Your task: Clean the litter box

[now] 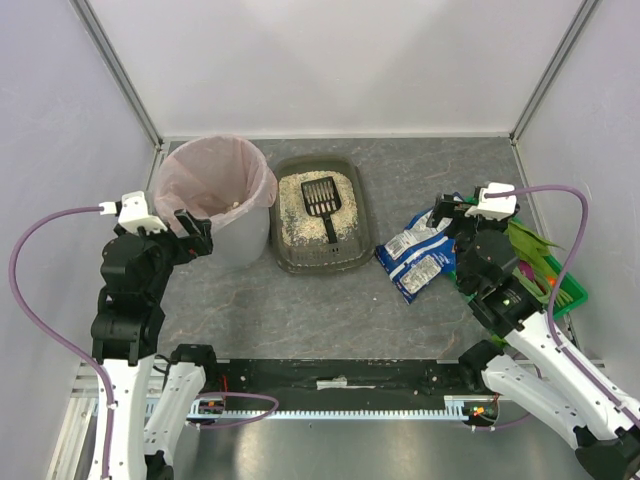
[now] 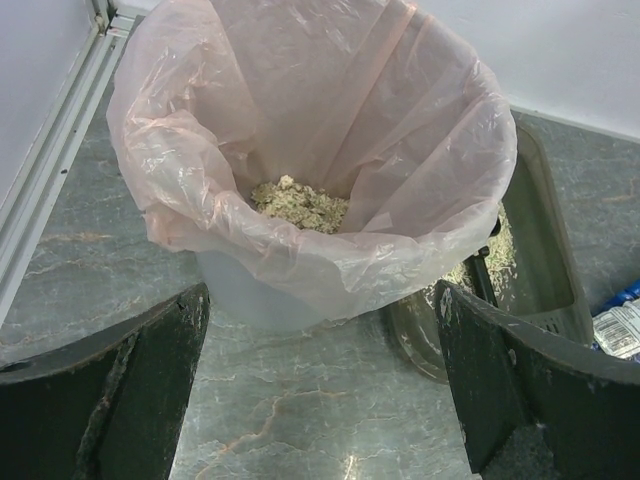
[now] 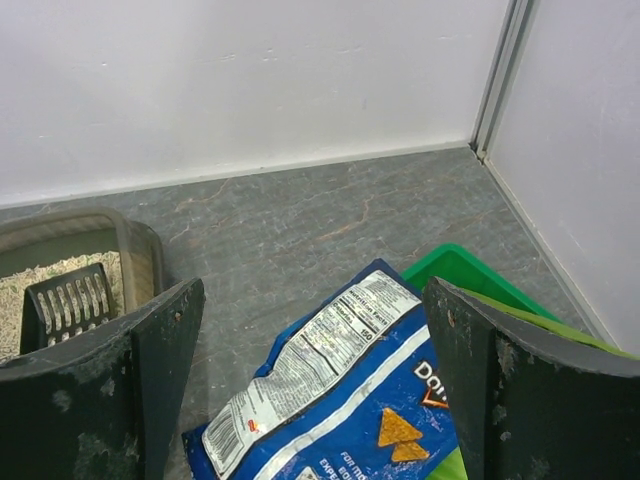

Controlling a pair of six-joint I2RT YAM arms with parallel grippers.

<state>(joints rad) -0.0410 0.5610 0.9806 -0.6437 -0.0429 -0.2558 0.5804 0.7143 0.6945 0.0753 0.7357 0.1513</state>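
Litter box (image 1: 316, 164): mid-table toward the far side, just right of the pink-lined bin (image 1: 240, 245). Pale granules spread inside, black slotted scoop (image 1: 322, 202) lying in it, handle toward the near edge. Some clumped litter already down in the bin. Left gripper (image 1: 192, 230) hovering at the bin's near-left side, fingers spread wide, holding nothing. Right gripper (image 1: 455, 215) over the blue chip bag (image 1: 420, 258) on the right, fingers likewise apart and empty. Looks like a pause between scoops, or close to finished. Next, probably: reach for the scoop handle, close on it squarely, sift through the granules for leftover clumps.
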